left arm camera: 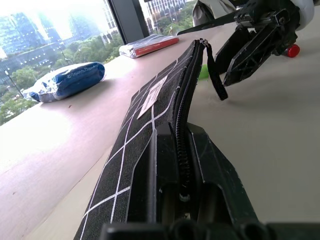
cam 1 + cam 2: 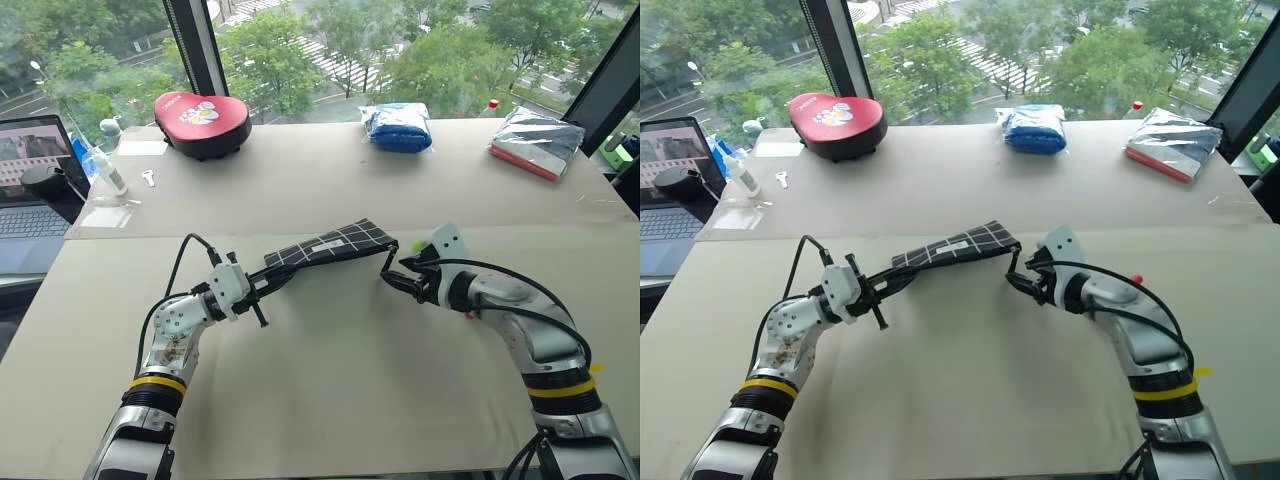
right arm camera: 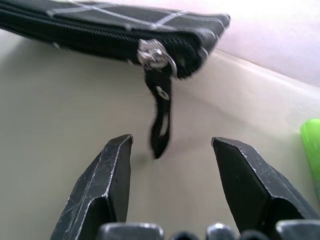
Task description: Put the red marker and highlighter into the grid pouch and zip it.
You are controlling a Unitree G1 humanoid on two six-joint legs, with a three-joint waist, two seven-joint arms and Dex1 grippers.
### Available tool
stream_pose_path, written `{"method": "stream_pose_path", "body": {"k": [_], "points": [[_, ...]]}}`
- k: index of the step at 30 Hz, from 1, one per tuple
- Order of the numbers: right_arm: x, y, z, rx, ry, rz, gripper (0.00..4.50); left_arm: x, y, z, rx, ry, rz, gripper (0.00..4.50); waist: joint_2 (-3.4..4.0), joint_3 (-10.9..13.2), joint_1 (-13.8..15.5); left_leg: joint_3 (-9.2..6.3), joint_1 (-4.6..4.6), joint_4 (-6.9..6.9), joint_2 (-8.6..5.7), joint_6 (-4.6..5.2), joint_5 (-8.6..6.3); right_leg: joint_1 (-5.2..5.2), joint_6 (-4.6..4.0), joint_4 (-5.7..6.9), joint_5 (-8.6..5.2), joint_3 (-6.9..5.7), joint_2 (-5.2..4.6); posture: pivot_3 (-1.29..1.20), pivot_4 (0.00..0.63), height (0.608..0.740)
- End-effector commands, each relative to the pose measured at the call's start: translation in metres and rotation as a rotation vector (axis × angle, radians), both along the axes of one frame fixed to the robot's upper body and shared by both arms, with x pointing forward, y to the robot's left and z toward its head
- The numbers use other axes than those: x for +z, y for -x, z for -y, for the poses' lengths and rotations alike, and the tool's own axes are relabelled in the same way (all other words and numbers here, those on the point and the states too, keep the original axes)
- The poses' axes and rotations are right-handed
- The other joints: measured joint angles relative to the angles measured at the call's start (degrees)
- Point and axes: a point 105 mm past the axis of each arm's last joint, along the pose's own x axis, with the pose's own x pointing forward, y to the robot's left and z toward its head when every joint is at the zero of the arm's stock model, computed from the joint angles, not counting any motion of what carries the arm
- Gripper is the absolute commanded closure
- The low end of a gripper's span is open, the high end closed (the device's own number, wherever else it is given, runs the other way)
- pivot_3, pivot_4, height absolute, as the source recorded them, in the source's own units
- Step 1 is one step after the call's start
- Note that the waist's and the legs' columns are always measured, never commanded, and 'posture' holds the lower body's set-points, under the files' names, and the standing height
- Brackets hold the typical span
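the left end effector is clamped tight on one end of the grid pouch, holding it off the desk so it stretches away toward the right end effector. in the left wrist view the zipper line runs straight out from between the black fingers, and the pouch's near end is hidden inside the grip. the wrist strap dangles from the zipper pull at the far end, just ahead of the right end effector, whose fingers stand apart and hold nothing. the highlighter lies just beside that end effector, cut off at the picture's edge. a small red tip peeks out behind the right arm, mostly hidden.
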Motion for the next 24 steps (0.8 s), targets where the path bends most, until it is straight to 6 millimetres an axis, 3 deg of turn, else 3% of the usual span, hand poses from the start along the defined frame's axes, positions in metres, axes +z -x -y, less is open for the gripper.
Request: {"method": "stream_pose_path", "body": {"k": [1,7,12,16,24], "points": [[0.015,-0.006,-0.003,0.015,0.009,0.077,1.66,0.008,0.002,-0.001,0.000,-0.003,0.040,4.50,0.00,0.00,-0.03,0.00,0.00,-0.01,0.00,0.00,0.00,0.00,0.00,0.00,0.00,0.00,0.00,0.00,0.150,0.740],[0.018,-0.009,-0.011,0.036,-0.003,0.087,1.66,0.008,0.003,0.000,0.000,-0.006,0.037,4.50,0.00,0.00,-0.09,0.01,0.00,0.01,0.01,0.00,0.00,0.00,-0.01,0.01,0.00,0.01,0.01,0.00,0.150,0.740],[0.021,-0.006,-0.021,0.090,-0.016,0.095,2.88,0.008,0.002,0.001,0.003,-0.003,0.038,4.50,0.00,0.00,-0.18,0.01,0.00,0.01,0.01,0.00,0.00,0.00,-0.01,0.01,0.00,0.00,0.01,0.00,0.150,0.740],[0.023,0.004,-0.031,0.167,-0.024,0.093,4.36,0.009,0.000,0.002,0.005,-0.001,0.041,4.50,0.00,0.00,-0.23,0.01,0.00,0.01,0.00,0.00,0.00,0.00,-0.01,0.01,0.01,0.00,0.00,0.00,0.150,0.740],[0.021,0.011,-0.069,0.266,0.020,0.090,4.45,0.011,-0.002,0.004,-0.003,0.001,0.044,4.50,0.00,0.00,-0.49,0.01,0.01,0.02,0.02,0.00,0.00,0.00,-0.01,0.02,0.01,0.00,0.02,0.00,0.150,0.740]]}}
